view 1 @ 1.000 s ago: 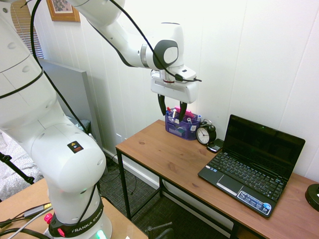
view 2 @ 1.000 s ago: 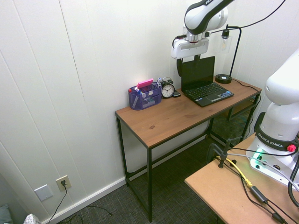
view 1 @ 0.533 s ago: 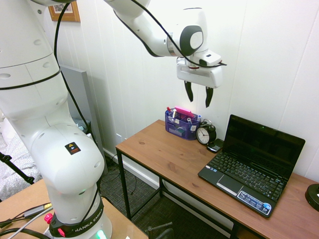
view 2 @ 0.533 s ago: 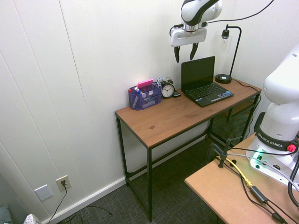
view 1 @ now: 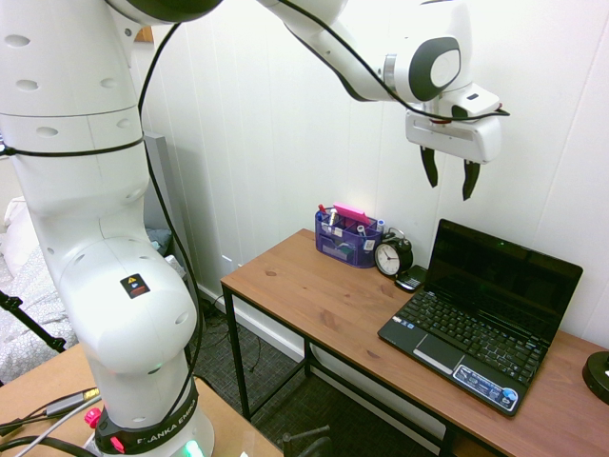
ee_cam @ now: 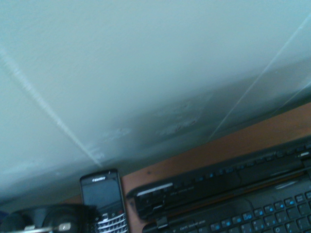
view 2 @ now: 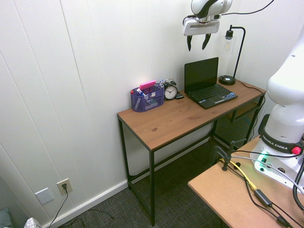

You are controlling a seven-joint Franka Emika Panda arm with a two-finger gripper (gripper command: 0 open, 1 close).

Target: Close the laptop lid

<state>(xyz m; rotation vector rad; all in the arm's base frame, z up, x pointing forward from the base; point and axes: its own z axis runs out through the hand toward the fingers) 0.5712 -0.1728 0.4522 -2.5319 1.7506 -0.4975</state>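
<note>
A small black netbook stands open on the wooden desk, its keyboard facing the front. The laptop lid is upright with its dark screen showing, close to the white wall. From the other side the laptop lid shows as a dark panel. My gripper hangs open in the air, fingers pointing down, a short way above the lid's left top corner and touching nothing. The second exterior view shows the gripper well above the screen. In the wrist view the lid's top edge and the keys appear from above.
Left of the netbook stand a black alarm clock, a phone and a purple mesh organizer. A black desk lamp stands to the right, its base at the desk's end. The wall is just behind the lid.
The arm has swung right and upward, from above the purple organizer to above the laptop lid's left corner. The fingers stayed open and empty.
</note>
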